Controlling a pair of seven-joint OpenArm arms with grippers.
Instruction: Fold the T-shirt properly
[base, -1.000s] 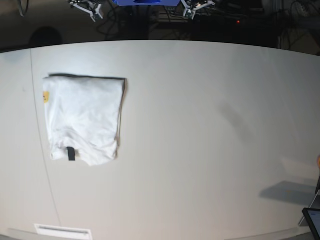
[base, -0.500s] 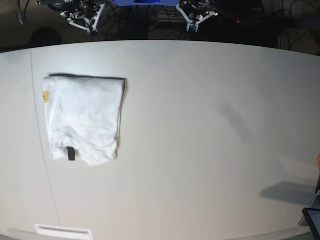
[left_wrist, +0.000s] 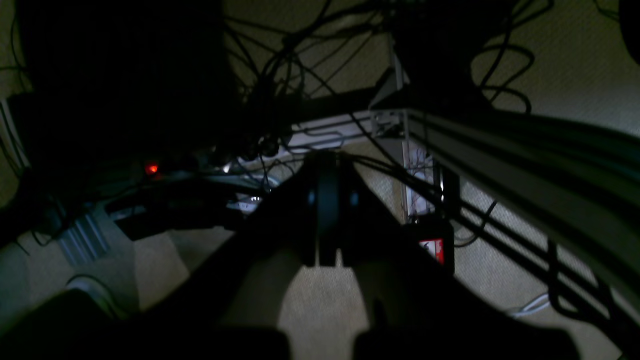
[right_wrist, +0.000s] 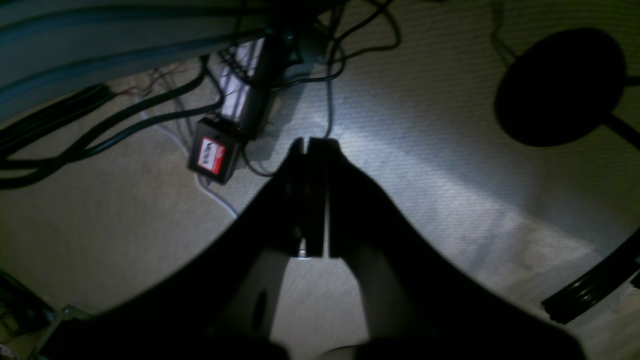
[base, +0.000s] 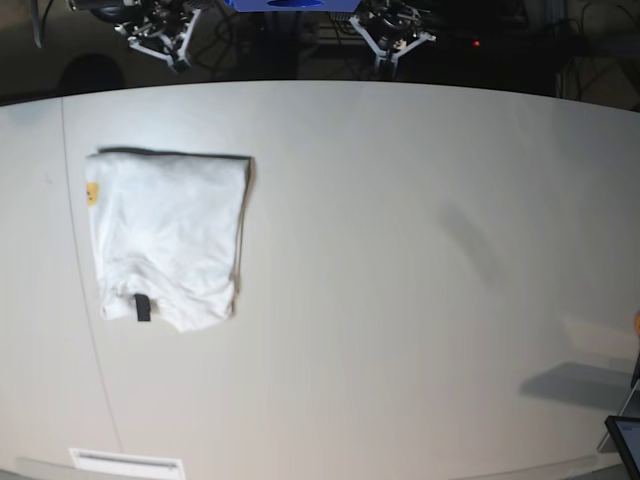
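Table (base: 400, 300) open; folded T-shirt (base: 168, 238) lies left.

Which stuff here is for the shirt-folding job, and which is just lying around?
For the job:
- T-shirt, folded on the table
- left pincer, shut
- right pincer, shut

Just lying about:
- floor cables
- small black box with red label

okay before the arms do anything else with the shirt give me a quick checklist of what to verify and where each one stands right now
1. T-shirt lies folded into a compact rectangle on the table: ok.
2. Fold edges even: not ok, the near edge looks uneven, with a dark tag showing.
3. Left gripper shut and empty: ok.
4. Right gripper shut and empty: ok.
5. Both arms off the table, wrist cameras seeing only floor and cables: ok.
6. Layers inside the fold smooth: cannot tell.
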